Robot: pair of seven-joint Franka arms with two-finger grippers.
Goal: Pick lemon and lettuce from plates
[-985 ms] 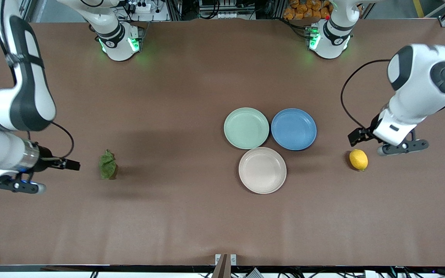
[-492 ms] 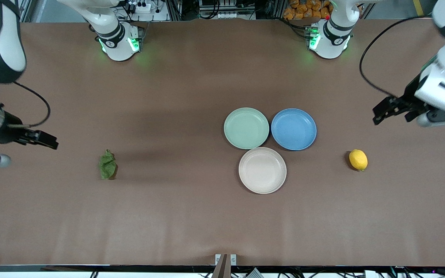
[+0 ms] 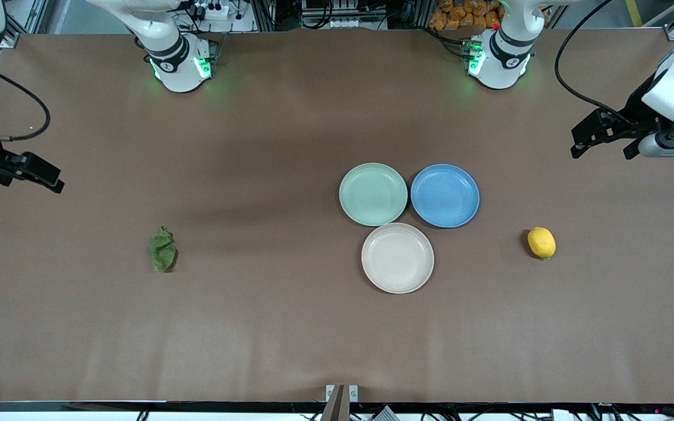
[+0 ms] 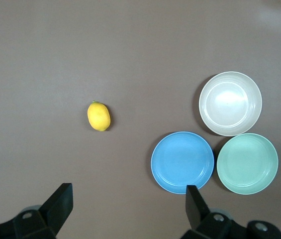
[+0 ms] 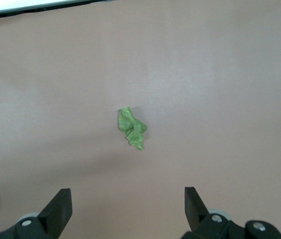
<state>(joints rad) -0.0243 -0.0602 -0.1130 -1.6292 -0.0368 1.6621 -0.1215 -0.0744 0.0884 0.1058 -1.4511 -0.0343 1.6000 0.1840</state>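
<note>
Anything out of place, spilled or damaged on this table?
Nothing spilled or damaged. The lemon and lettuce lie on the bare table, not on plates; the mint plate, beige plate and blue plate hold nothing.

My left gripper [image 4: 125, 211] hangs high at the left arm's end, fingers spread wide and empty — my right gripper [image 5: 125, 211] likewise at its end.

We note 3 plates [image 3: 398, 258] clustered mid-worktop [image 3: 290, 327], rims just beside one another: 2 side by side, 3rd nearer the front cam. All hold nothing. Lemon [image 3: 541, 242] lies on worktop toward L arm's end, well apart from plates. Lettuce [image 3: 162, 250] on worktop toward R arm's end, well apart too.
</note>
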